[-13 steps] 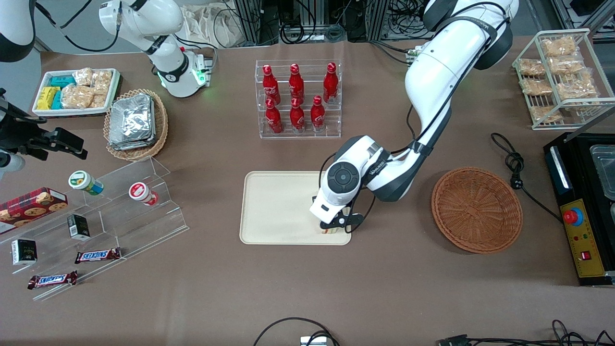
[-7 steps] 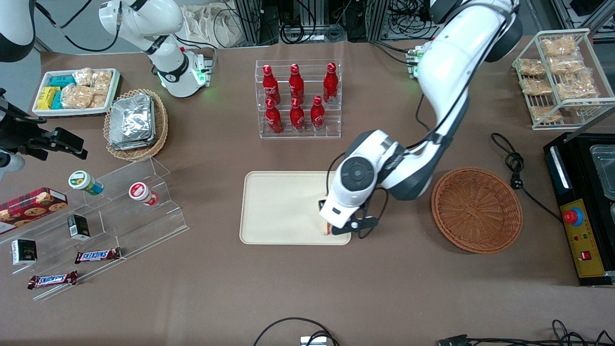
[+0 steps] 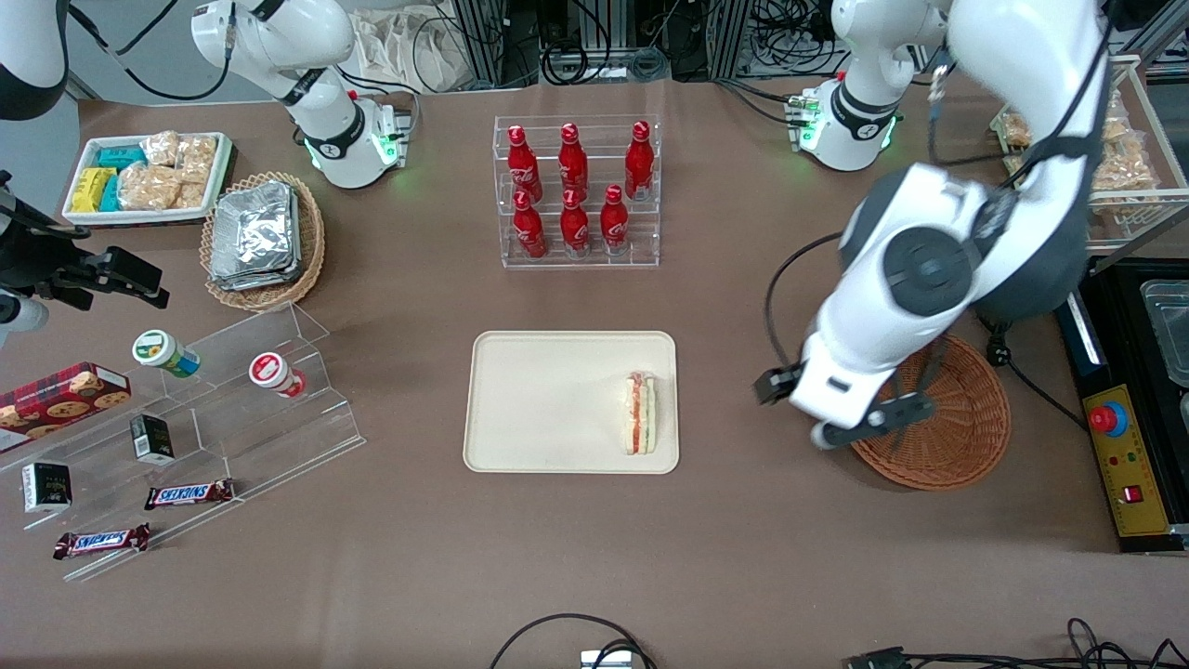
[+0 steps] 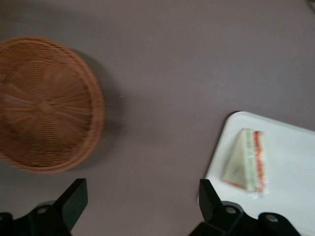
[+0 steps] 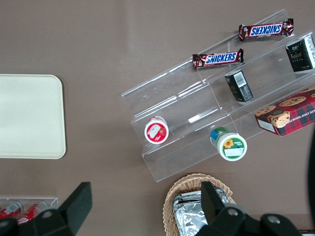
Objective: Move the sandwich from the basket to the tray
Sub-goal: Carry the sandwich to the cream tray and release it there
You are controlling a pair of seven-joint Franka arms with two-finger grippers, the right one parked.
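The sandwich, a white wedge with red and green filling, lies on the cream tray, close to the edge nearest the basket. The reddish-brown woven basket holds nothing and is partly covered by the arm in the front view. My gripper hangs open and empty high above the bare table between tray and basket, touching neither. Its black fingertips stand wide apart.
A clear rack of red bottles stands farther from the front camera than the tray. Toward the parked arm's end are a tan basket of foil packets and an acrylic snack stand. A black machine and a cable flank the basket.
The gripper let go of the sandwich on the tray, rose, and swung toward the basket. The sandwich now lies uncovered on the tray.
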